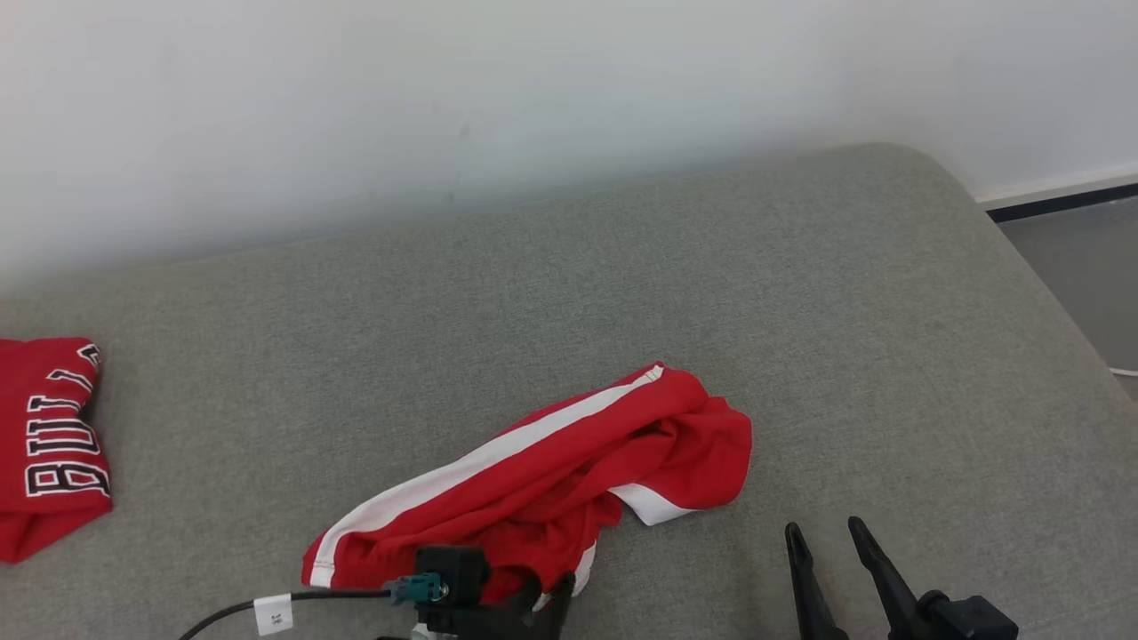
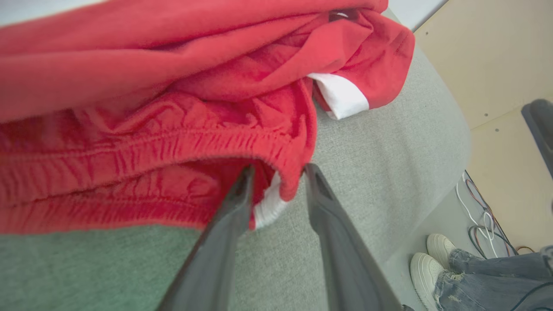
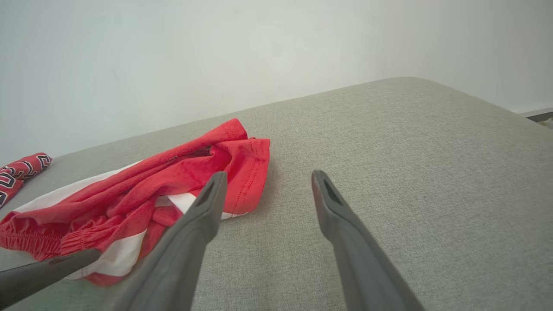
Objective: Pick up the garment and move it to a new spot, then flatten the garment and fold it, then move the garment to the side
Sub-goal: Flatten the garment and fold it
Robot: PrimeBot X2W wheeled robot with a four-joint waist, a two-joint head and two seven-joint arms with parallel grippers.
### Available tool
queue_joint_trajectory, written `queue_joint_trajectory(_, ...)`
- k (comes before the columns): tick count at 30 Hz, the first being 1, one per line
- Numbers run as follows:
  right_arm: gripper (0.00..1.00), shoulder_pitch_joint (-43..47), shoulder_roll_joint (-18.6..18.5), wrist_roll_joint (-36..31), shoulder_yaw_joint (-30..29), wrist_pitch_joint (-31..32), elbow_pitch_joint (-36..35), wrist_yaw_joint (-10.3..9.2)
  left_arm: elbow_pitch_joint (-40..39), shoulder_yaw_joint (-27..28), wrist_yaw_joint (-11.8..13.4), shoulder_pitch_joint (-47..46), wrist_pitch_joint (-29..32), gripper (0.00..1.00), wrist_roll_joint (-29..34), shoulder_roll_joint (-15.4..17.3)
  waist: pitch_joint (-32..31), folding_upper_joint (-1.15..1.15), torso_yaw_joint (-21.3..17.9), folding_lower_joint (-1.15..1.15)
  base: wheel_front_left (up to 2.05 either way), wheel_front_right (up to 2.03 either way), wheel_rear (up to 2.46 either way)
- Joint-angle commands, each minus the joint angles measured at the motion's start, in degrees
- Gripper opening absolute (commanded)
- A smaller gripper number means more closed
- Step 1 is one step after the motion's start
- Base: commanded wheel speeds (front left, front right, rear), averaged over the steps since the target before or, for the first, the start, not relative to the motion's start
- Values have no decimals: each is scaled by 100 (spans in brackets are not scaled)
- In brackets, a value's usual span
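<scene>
Crumpled red shorts with a white side stripe lie on the grey cushion, at the robot-side edge, roughly centre; left hand is at the elastic waistband end, fingers apart, waistband corner sitting between them, not pinched; right hand is spread wide, empty, over bare cushion just right of the shorts, not touching them; lettered red garment lies well apart at far left; person's white shoes on the floor beside the cushion.
</scene>
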Motion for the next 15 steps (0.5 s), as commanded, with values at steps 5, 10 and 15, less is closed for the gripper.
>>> queue_joint_trajectory(5,100,-39,-9,42,-18,-7,-34,-13,-140,200,-181,-332,-136,0,-150,-118,34,0,-116,0,0,0,0)
queue_joint_trajectory(10,100,-35,-9,38,-36,-6,-32,-13,-412,421,-428,-1223,-294,0,-41,-356,33,0,-126,0,0,0,0)
queue_joint_trajectory(15,100,-72,-10,64,135,-5,34,-13,-401,601,-754,-2314,-396,0,-264,-748,-34,0,-281,0,0,0,0)
